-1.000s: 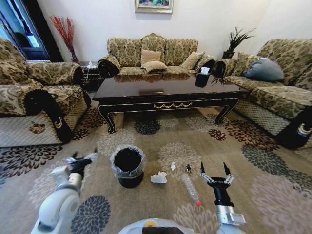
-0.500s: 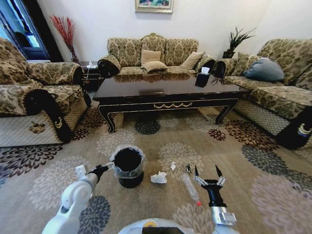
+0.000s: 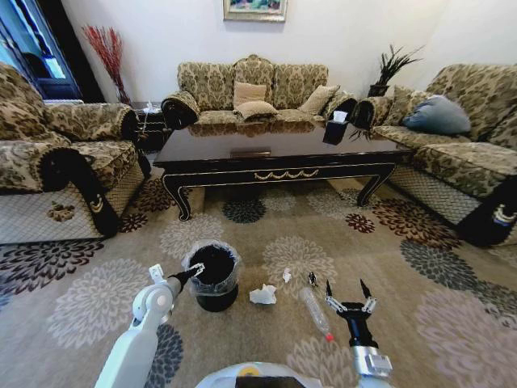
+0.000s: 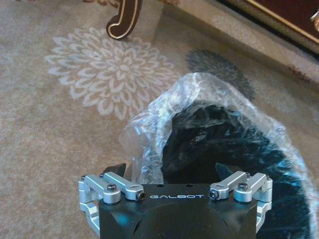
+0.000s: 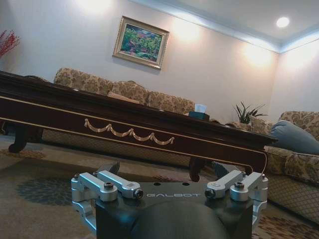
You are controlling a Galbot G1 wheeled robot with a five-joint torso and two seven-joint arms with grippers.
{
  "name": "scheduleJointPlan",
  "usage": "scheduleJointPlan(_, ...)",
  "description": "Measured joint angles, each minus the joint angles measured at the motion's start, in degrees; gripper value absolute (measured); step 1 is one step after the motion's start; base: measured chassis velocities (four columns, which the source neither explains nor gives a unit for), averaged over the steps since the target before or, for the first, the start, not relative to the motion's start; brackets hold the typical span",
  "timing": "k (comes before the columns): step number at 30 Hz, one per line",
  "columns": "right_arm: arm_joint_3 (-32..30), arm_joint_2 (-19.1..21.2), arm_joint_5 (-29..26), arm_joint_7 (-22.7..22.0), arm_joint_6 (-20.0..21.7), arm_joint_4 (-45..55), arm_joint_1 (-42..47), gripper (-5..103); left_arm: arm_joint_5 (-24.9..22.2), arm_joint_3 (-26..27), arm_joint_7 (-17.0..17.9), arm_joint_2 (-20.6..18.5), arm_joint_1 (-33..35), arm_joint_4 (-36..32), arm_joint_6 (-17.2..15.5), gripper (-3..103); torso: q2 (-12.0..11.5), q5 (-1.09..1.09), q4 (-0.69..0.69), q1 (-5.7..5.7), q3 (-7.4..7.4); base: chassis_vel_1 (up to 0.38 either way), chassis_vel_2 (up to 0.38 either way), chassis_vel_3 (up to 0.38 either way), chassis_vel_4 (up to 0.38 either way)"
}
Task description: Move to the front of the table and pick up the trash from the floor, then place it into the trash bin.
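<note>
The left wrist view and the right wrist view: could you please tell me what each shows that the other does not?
The left wrist view looks down at the trash bin, its crinkly clear plastic liner over the rim, and the patterned floor. The right wrist view looks level across the room: a framed painting, a tissue box, a potted plant and sofas. Both show the dark table, with a curved leg.

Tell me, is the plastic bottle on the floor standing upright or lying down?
Lying down. In the head view the bottle rests on its side on the carpet, red cap toward the robot, beside the right claw.
</note>
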State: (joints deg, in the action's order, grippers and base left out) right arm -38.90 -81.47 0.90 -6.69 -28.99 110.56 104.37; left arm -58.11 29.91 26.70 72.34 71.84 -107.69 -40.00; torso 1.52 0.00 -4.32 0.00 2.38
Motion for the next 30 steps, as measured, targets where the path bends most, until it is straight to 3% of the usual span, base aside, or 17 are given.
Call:
scheduleJointPlan(7, -0.1, -0.1, 0.0, 0.0, -0.5, -0.4, 0.1, 100, 0.2, -0.2, 0.0, 0.1, -0.9, 2.5, 0.0, 103, 0.0, 0.0, -0.01, 0.0, 0.0, 0.0, 0.0, 0.0, 0.0)
scheduleJointPlan(10, 0.1, -0.1, 0.1, 0.0, -0.5, -0.4, 0.0, 100, 0.7, -0.3, -0.1, 0.4, -1.1, 3.7, 0.2, 98, 0.0, 0.0, -0.01, 0.0, 0.0, 0.0, 0.0, 0.0, 0.0)
scheduleJointPlan(14, 0.1, 0.1, 0.2, 0.0, -0.5, -0.4, 0.0, 100, 1.5, -0.4, -0.5, 0.8, -1.4, 4.3, 0.7, 77, 0.0, -0.01, -0.01, 0.0, 0.0, 0.0, 0.0, 0.0, 0.0)
scheduleJointPlan(16, 0.1, 0.2, 0.2, 0.0, -0.5, -0.4, 0.0, 100, 1.7, -0.4, -0.7, 0.7, -1.3, 4.2, 0.8, 77, 0.0, -0.01, -0.02, 0.0, 0.0, 0.0, 0.0, 0.0, 0.0)
scheduleJointPlan(19, 0.1, 0.2, 0.2, 0.0, -0.6, -0.6, -0.1, 100, 2.2, -0.3, -1.1, 0.5, -0.6, 3.6, 0.9, 61, 0.0, 0.0, -0.01, 0.0, 0.0, 0.0, 0.0, 0.0, 0.0)
scheduleJointPlan(22, 0.2, 0.2, 0.2, 0.1, -0.7, -0.7, -0.1, 100, 2.6, -0.2, -1.1, 0.3, -0.2, 3.6, 1.0, 55, 0.0, 0.0, 0.0, 0.0, 0.0, 0.0, 0.0, 0.0, 0.0)
scheduleJointPlan(24, 0.3, 0.2, 0.3, 0.1, -1.0, -0.8, -0.1, 100, 3.2, -0.1, -1.2, 0.1, 0.4, 3.5, 1.1, 39, 0.0, 0.0, -0.02, 0.0, 0.0, 0.0, 0.0, 0.0, 0.0)
scheduleJointPlan(26, 0.3, 0.2, 0.3, 0.0, -1.0, -0.8, -0.1, 100, 3.4, 0.0, -1.2, 0.0, 0.6, 3.5, 1.2, 39, 0.0, 0.01, -0.01, 0.0, -0.01, 0.0, 0.0, 0.0, 0.0)
scheduleJointPlan(30, 0.2, 0.3, 0.3, -0.2, -1.1, -0.8, -0.2, 100, 3.9, 0.4, -1.2, -0.2, 1.4, 3.3, 1.2, 23, 0.0, 0.01, -0.01, 0.0, -0.01, 0.0, 0.0, 0.0, 0.0)
